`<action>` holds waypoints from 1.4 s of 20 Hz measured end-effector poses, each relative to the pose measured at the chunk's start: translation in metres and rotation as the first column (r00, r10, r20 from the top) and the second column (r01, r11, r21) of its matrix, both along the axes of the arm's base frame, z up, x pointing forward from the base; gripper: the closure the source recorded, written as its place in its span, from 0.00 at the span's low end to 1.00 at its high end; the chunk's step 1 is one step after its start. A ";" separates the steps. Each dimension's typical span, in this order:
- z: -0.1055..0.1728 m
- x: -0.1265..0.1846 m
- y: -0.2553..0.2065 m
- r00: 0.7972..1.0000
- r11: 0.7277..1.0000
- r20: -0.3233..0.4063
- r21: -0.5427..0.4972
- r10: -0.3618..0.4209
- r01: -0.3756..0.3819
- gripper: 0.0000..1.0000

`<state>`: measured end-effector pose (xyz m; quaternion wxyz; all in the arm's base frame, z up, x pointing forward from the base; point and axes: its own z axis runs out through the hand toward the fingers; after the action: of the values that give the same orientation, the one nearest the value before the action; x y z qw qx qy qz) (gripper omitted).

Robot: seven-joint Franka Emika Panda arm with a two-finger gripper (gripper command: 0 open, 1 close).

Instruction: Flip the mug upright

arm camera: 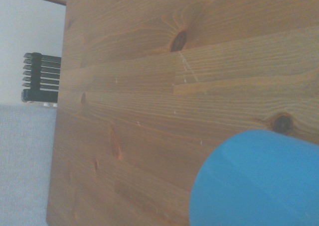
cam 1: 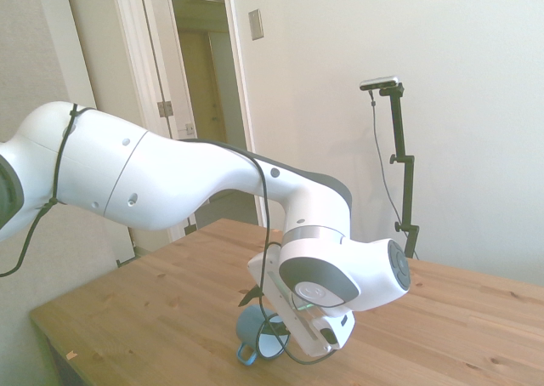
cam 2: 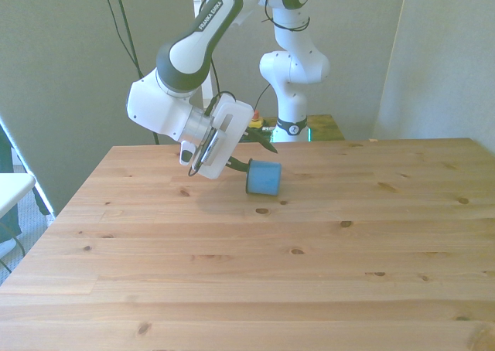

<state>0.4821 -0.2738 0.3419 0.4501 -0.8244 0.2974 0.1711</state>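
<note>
The small light-blue mug lies tipped on its side on the wooden table, its closed bottom toward the front view's right. My gripper reaches down at a slant from the front view's left and stands open. One dark finger touches the mug's rim end and the other hangs just above the mug. In the side view the mug rests under the wrist with its loop handle toward the table's near edge. The wrist view shows the mug's blue wall close by.
The table's side edge runs away from the mug, along the left in the wrist view, with grey floor beyond it. An open doorway stands behind the arm in the side view. Bare wood stretches toward the front view's right and bottom.
</note>
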 end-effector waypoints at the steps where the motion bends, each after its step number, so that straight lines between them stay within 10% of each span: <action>1: 0.000 0.000 0.000 1.000 1.000 0.000 0.001 0.001 -0.001 1.00; 20: 0.006 0.004 0.000 1.000 1.000 0.021 -0.007 0.007 -0.007 1.00; 28: 0.088 0.002 0.023 0.994 0.955 0.101 -0.289 -0.041 0.069 1.00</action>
<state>0.4838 -0.2505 0.4302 0.3414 -0.8804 0.3209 0.0737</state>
